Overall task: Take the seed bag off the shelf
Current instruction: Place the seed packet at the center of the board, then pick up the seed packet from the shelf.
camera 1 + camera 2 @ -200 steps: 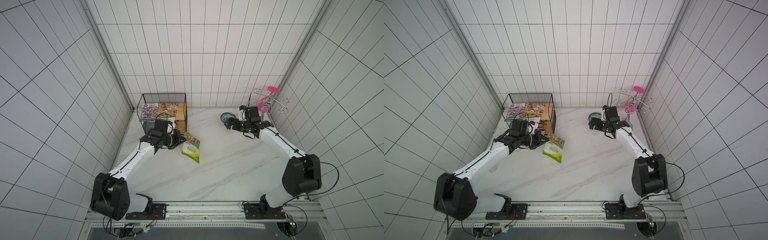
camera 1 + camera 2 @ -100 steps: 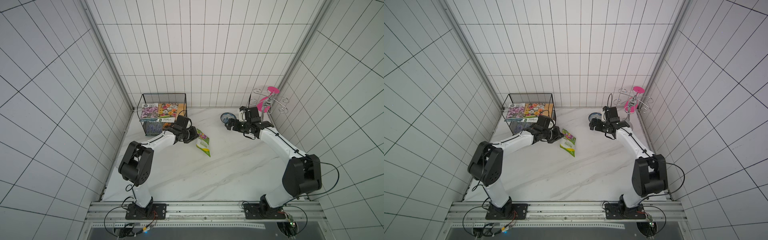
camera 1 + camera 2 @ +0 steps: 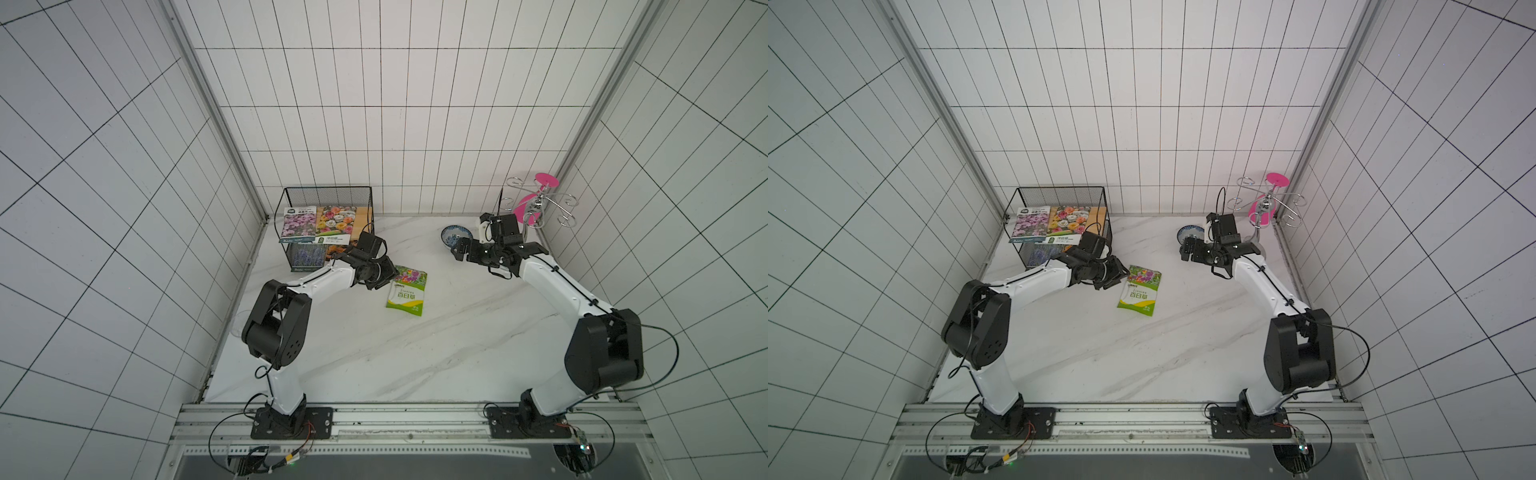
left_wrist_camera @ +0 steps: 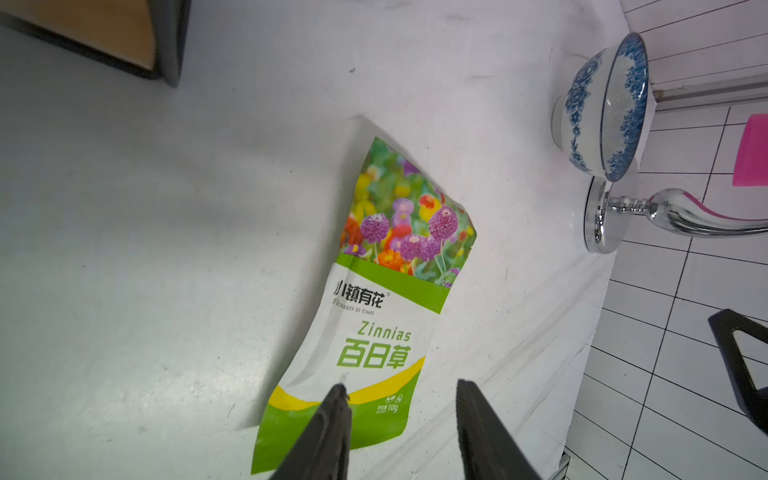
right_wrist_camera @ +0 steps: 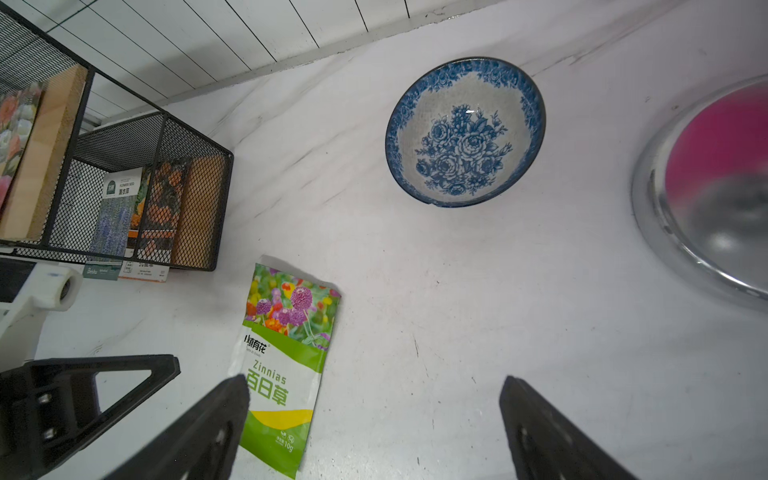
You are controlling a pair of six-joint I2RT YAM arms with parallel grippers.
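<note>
Task item: the seed bag (image 3: 407,293) lies flat, print side up, on the bench (image 3: 415,365). It is clear of the shelf (image 3: 328,197) and just off the shelf's front right corner.
Shelf: it stands in the bench's rear left corner, and we see other flower packets on both of its boards.
Left fingers (image 4: 328,432): parted and gripping nothing. Their tips are well above the bag's edge, and they do not touch it.
Right fingers (image 5: 208,428): spread wide and empty, poised near the blue-patterned bowl (image 5: 465,133) toward the rear right corner.
Progress: we judge the removal essentially done, since the bag rests on the bench and not on a board.
Handling: we judge the bag light, thin and pliable. Its glossy film is likely slippery, and it is not fragile.
Hold point: a flat pouch gives little to pinch. We recommend a short edge or the slightly buckled flower-print end, with the grip closed across the sealed margin.
Risk: the film may slide or fold under the tips.
</note>
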